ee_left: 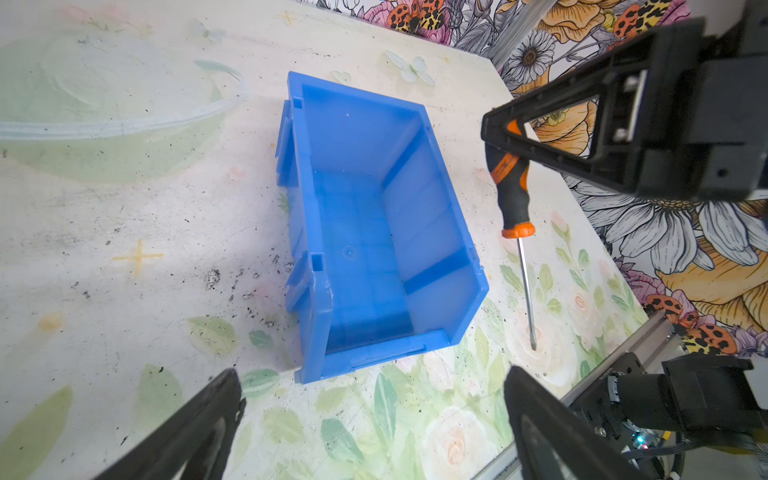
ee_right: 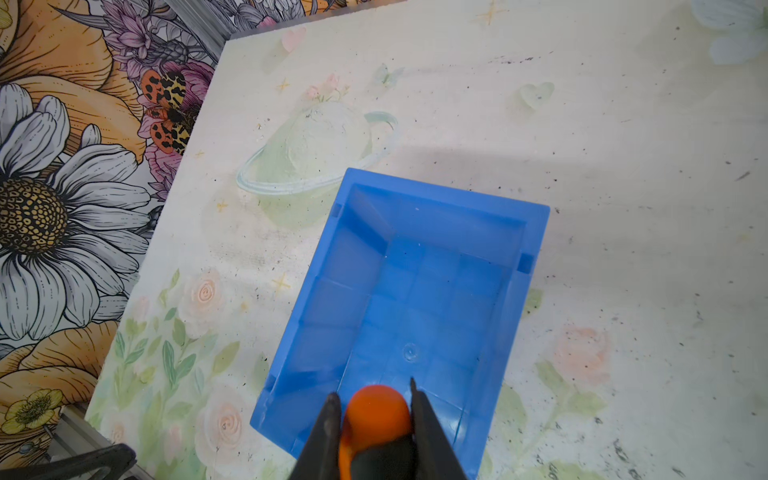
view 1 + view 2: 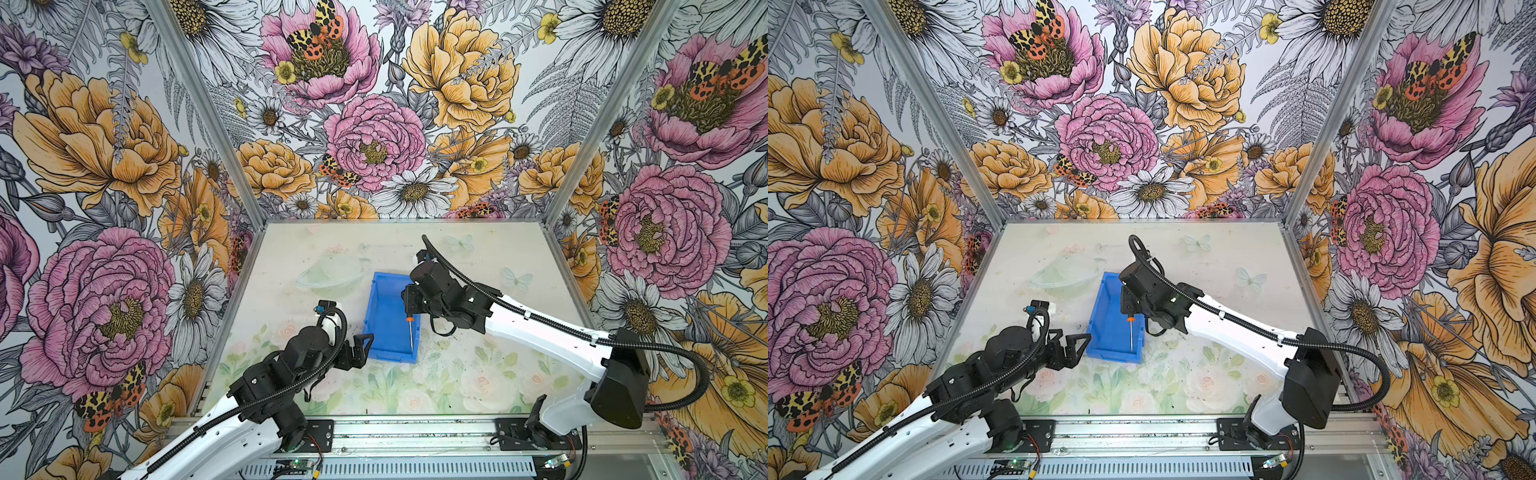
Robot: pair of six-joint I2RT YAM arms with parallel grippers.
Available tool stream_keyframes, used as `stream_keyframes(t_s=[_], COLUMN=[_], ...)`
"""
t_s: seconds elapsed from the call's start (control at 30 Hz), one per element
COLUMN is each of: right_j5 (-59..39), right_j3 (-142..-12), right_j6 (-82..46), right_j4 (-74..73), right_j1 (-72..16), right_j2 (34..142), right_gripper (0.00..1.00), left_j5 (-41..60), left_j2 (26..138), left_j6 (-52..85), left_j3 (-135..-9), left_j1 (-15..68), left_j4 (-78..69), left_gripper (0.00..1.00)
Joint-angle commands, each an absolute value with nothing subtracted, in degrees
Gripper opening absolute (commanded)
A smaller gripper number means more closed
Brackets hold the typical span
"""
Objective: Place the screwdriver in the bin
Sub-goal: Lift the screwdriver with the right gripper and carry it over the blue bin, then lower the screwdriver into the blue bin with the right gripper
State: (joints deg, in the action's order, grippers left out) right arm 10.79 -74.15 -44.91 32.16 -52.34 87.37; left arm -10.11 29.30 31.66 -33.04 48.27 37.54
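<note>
Right arm (image 3: 540, 332) outstretched over bin (image 3: 384, 299), jaws tight on screwdriver (image 3: 409, 319)

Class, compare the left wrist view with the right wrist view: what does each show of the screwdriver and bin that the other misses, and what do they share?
Left wrist only: the screwdriver full length, black-and-orange handle and silver shaft hanging tip-down, its top pinched by the right gripper seen from outside. Right wrist only: just the handle's orange butt end, end-on between the gripper's fingers, against the floor of the bin. Both: the blue bin, empty, on the printed table.
</note>
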Motion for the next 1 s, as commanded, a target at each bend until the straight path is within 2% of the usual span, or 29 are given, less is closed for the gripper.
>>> stream_keyframes(t_s=[0.0, 0.97], right_j5=[11.65, 9.05], right_j3=[-77.42, -86.4], right_j6=[-43.64, -42.48], right_j4=[30.73, 27.07], right_j1=[-52.82, -51.68], right_j2=[89.77, 113.01], right_gripper=[0.0, 0.0], left_j5=[-11.6, -14.9], left_j2=[27.89, 26.02], left_j6=[33.34, 34.01], left_j3=[-31.85, -31.4], left_j1=[48.8, 48.96], left_j4=[37.9, 38.76], left_gripper=[0.99, 0.99])
